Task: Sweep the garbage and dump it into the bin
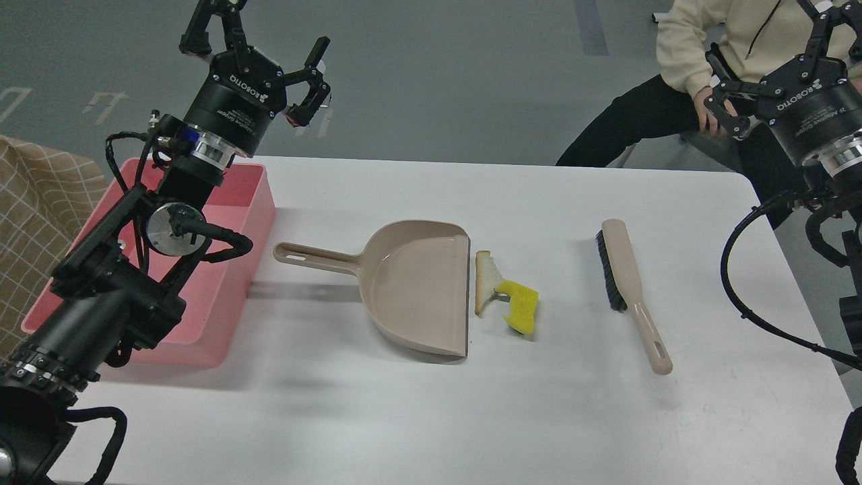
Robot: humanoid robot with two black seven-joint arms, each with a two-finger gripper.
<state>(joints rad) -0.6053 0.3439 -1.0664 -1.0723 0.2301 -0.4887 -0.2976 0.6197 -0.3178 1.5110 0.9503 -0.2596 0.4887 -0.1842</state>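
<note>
The garbage lies mid-table: a white bread piece (486, 281) with tan crust and a yellow sponge chunk (520, 306), touching each other just right of the beige dustpan's (414, 286) open lip. The pink bin (237, 237) stands at the table's left, partly hidden by my left arm. The beige brush (626, 286) with black bristles lies to the right of the garbage. My left gripper (259, 40) is raised above the bin's far end, fingers spread and holding nothing. My right gripper (774, 60) is raised at the far right, open and empty, partly cut off by the frame's top.
A seated person (707, 74) in a cream top is behind the table's far right corner, close to my right gripper. A tan checked cloth (34, 215) lies left of the bin. The white table (471, 417) has bare surface in front.
</note>
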